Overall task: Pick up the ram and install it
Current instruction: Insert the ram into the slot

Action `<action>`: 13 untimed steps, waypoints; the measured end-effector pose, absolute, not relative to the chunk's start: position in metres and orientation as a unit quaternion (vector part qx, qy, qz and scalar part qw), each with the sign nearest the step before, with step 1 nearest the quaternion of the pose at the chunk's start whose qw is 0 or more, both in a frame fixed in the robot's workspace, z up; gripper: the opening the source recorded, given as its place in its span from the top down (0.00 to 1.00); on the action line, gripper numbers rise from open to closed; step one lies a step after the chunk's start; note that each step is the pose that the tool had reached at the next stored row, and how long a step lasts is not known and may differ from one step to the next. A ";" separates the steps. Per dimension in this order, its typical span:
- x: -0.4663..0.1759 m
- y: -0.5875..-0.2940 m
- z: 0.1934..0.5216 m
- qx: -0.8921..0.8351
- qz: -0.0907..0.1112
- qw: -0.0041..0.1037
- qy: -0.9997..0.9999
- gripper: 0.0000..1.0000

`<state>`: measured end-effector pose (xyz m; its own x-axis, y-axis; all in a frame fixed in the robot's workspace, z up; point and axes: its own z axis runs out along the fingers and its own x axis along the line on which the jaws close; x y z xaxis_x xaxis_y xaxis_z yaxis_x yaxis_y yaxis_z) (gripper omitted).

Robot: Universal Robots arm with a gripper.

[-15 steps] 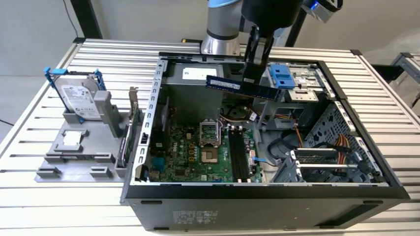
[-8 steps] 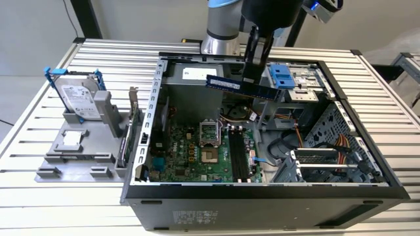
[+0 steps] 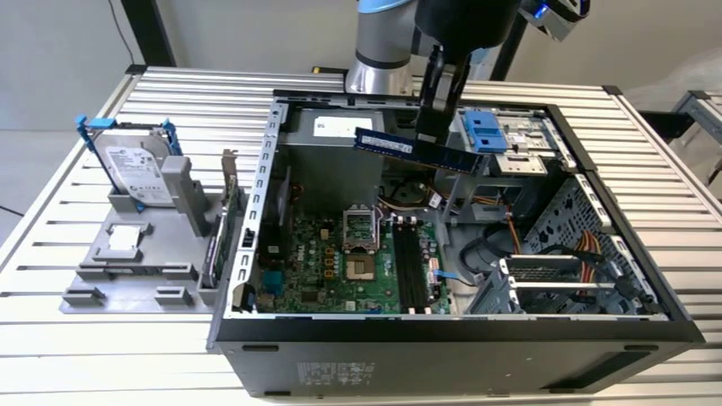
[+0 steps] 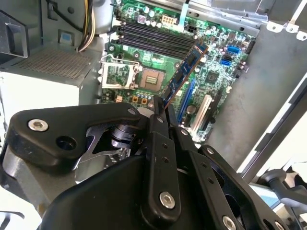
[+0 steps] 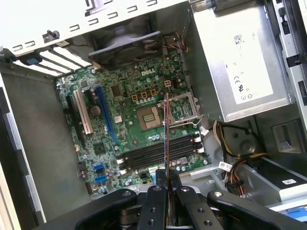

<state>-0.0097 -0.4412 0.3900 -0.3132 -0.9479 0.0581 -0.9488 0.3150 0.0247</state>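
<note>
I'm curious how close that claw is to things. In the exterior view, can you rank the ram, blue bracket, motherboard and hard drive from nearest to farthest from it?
1. Ram: held in the gripper.
2. Blue bracket: just beside it, toward the exterior view's right.
3. Motherboard: below, in the case.
4. Hard drive: outside the case, at the exterior view's far left.

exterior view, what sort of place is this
Likely a robot bench for PC assembly: an open computer case on a slatted table, a hard drive in a grey fixture, and the gripper holding the ram over the case.
</note>
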 end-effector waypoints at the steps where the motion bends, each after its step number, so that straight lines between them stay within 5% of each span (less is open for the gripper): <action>1: -0.010 -0.441 0.390 0.584 0.007 0.031 -0.811 1.00; 13: -0.010 -0.441 0.390 0.571 0.006 0.031 -0.820 1.00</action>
